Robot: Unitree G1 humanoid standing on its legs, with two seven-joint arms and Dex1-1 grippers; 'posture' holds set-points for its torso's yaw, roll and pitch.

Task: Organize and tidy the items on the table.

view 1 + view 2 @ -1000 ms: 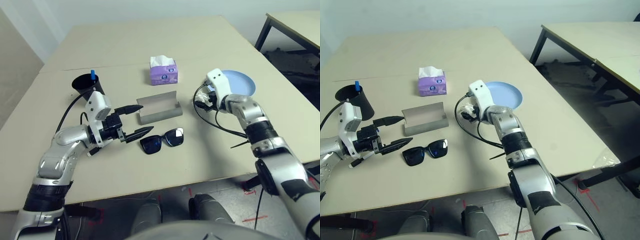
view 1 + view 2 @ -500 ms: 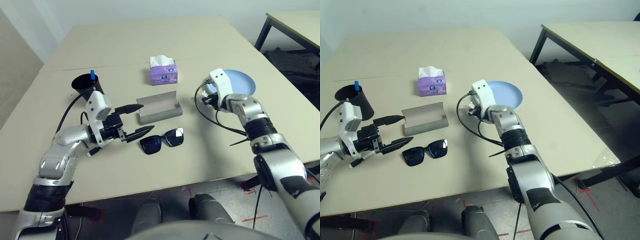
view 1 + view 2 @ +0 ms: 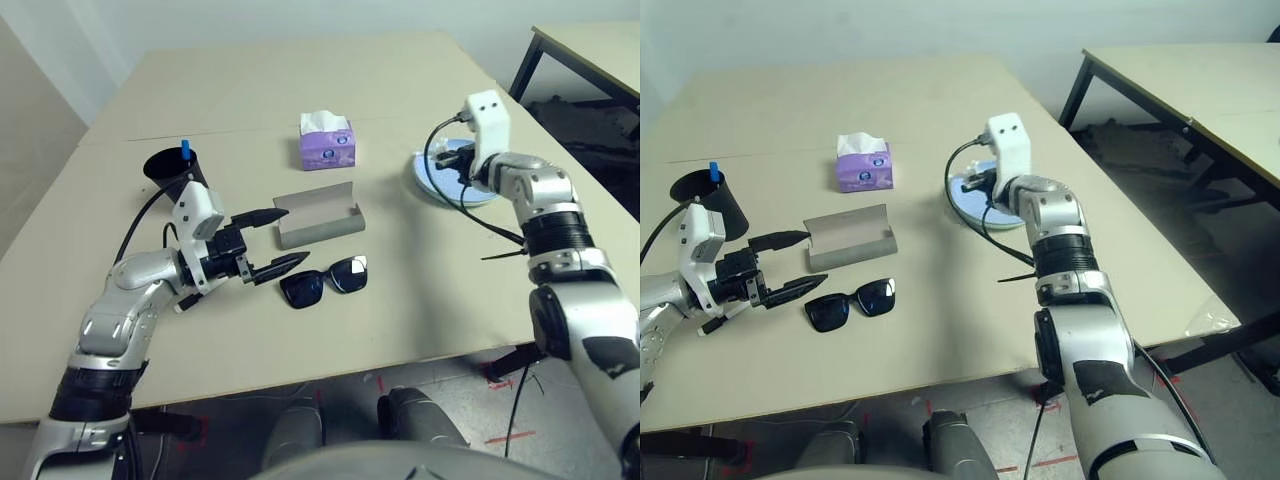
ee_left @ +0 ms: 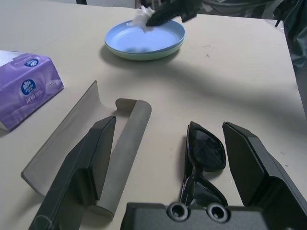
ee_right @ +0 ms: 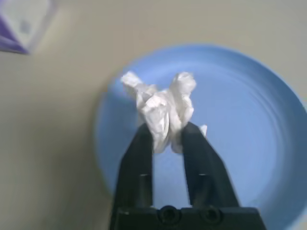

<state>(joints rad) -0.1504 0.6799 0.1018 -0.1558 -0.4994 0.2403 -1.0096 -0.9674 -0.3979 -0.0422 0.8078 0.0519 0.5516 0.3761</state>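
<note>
My right gripper pinches the crumpled white tissue between its two black fingers, the wad bulging out past the tips and hanging directly over the light-blue plate. From the head camera the same gripper sits above the plate near the table's right edge, its fingers angled down toward the dish. The left wrist camera shows the blue plate nested in a light-green plate, with the tissue held at its far rim.

The relation that matters: the tissue is held between the right fingertips, the plate beneath it, so I judge a release here would drop it into the dish; nothing else stands between them. Whether the wad touches the plate surface I cannot tell.

My left gripper hangs with its jaws spread wide, holding nothing. One finger reaches over the grey glasses case, which lies open; the other points at the black sunglasses just beside it. The sunglasses' long axis runs roughly parallel to the case, and the left arm is plainly the nearer one for both.

Further out, the black cup stands behind the left arm with a blue-capped marker upright in it, and a purple tissue box sits mid-table.
</note>
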